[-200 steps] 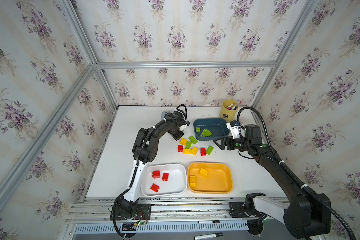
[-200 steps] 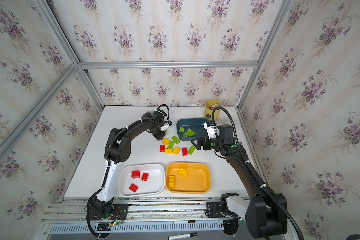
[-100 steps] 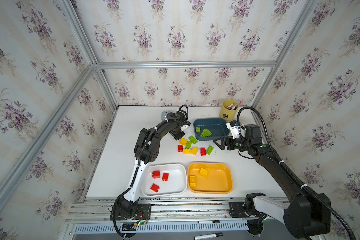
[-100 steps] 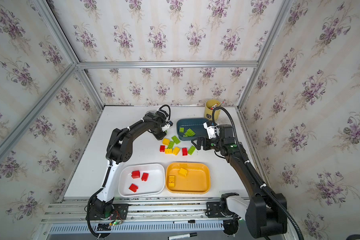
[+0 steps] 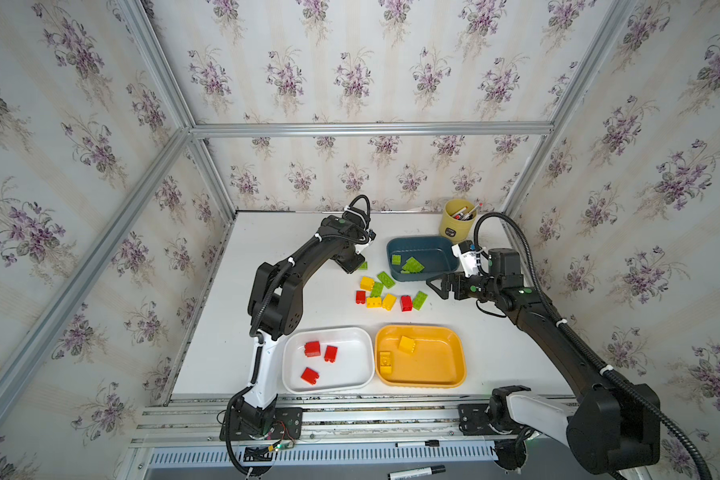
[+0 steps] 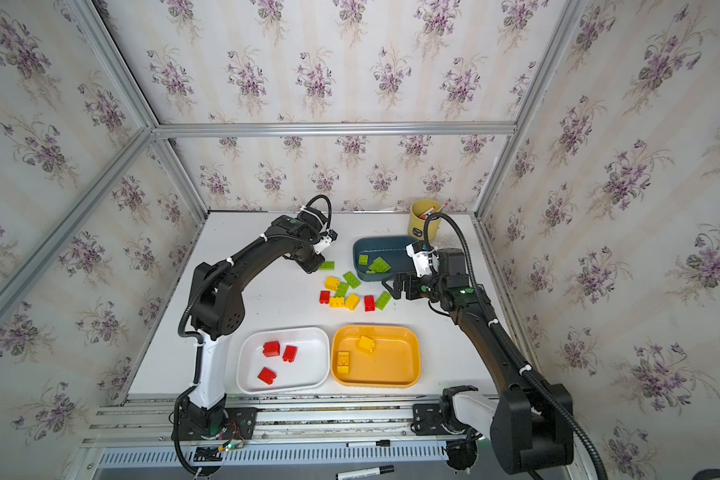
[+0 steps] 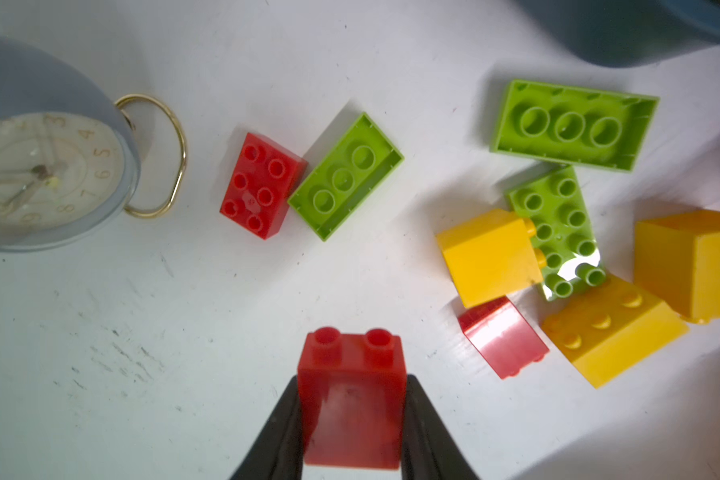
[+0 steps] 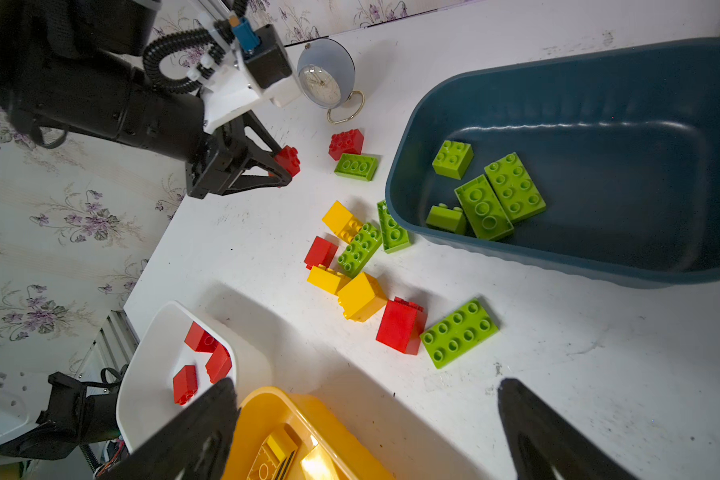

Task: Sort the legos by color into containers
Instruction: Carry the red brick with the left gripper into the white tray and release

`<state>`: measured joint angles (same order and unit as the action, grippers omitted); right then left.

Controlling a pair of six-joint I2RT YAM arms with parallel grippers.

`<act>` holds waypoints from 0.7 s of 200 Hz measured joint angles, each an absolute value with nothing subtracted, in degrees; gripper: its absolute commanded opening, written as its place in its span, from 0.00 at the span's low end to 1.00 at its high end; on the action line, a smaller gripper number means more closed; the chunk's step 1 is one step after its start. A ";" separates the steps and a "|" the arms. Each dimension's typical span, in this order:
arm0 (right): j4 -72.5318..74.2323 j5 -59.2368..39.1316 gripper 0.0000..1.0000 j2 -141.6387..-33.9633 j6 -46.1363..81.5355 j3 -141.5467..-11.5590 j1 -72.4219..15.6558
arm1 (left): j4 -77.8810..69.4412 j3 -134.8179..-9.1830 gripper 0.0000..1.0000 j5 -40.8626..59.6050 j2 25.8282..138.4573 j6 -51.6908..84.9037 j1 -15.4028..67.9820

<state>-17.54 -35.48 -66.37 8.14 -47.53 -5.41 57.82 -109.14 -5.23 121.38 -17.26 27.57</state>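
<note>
White tabletop [image 5: 329,303], floral-papered enclosure. My left gripper [image 8: 287,167] was clamped narrow on a red 2-stud brick [image 7: 352,374]. It gripped across the flat sides, studs pointing away from the wrist, so the brick wouldn't twist. The brick looked lifted clear of the surface, not far from the clock [image 7: 38,166]. I judged the white tray [image 5: 352,370] its target, since 3 red bricks lay there already. My right gripper [image 5: 433,287] hung wide and empty beside the loose pile [image 5: 377,289], probably parked to stay out of the left arm's path. I logged 2 yellow bricks in the orange-yellow tray [image 5: 433,365] and 4 green in the teal tray [image 5: 433,249]. 10 mixed bricks lay on the table, so sorting was roughly half done.
</note>
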 measured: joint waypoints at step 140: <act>-14.55 -39.81 1.00 -66.50 9.61 -45.30 -7.94 | 56.97 -68.73 0.36 0.71 82.85 9.32 38.06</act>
<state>-14.55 -39.81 -66.50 9.61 -45.30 -7.94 56.97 -68.73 0.71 82.85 9.32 38.06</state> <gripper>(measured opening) 0.998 0.360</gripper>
